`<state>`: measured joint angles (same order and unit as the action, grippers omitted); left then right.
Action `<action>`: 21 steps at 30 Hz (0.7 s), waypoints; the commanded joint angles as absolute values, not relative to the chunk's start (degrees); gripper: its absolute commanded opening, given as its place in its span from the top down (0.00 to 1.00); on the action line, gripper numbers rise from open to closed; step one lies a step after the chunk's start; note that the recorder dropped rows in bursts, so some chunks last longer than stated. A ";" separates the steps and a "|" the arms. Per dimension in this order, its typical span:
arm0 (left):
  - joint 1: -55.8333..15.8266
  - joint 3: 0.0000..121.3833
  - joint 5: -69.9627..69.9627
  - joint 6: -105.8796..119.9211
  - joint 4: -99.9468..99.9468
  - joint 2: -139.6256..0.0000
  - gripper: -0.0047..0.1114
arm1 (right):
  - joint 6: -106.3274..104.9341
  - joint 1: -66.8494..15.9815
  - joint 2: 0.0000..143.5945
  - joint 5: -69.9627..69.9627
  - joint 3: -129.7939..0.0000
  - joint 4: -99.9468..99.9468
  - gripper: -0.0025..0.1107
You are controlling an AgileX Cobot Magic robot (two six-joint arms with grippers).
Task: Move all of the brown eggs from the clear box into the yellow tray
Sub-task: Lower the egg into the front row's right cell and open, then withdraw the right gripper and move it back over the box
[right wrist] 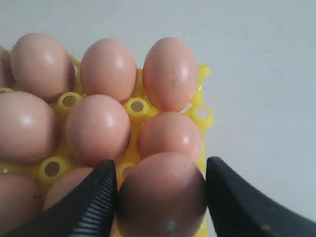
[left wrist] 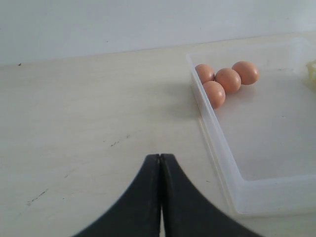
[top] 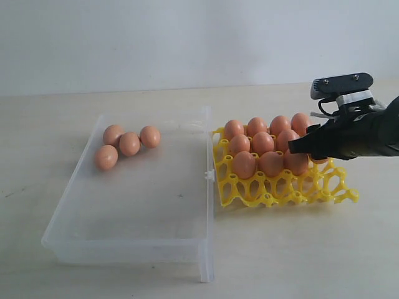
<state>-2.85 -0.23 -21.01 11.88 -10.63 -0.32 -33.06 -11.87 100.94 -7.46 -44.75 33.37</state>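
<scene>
Pale matte worktop (top: 293, 255), white wall behind. Right jaws grasp one brown egg (right wrist: 160, 197) at lower centre of the right wrist frame, a ribbed pad on each flank. It hangs over the right edge of the yellow tray (top: 274, 190), just in front of a seated egg; the cup below is hidden. Smooth ovals stand upright in the openwork plastic lattice. Four brown eggs (top: 129, 144) remain at upper left of the clear box (top: 124, 246), probably nearer the left jaws, which are clenched on nothing over bare worktop.
</scene>
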 commanded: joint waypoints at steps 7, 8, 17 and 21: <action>-2.79 0.00 -20.46 11.78 -10.68 0.00 0.96 | -33.28 -11.59 100.77 -8.04 -44.98 32.89 0.48; -2.79 0.00 -20.46 11.78 -10.68 0.00 0.96 | -33.28 -11.59 100.77 -8.04 -44.98 32.89 0.48; -2.79 0.00 -20.46 11.78 -10.68 0.00 0.96 | -32.94 -11.59 97.51 -7.01 -45.12 34.15 0.48; -2.79 0.00 -20.46 11.78 -10.68 0.00 0.96 | -32.81 -13.19 92.99 1.75 -48.46 36.11 0.50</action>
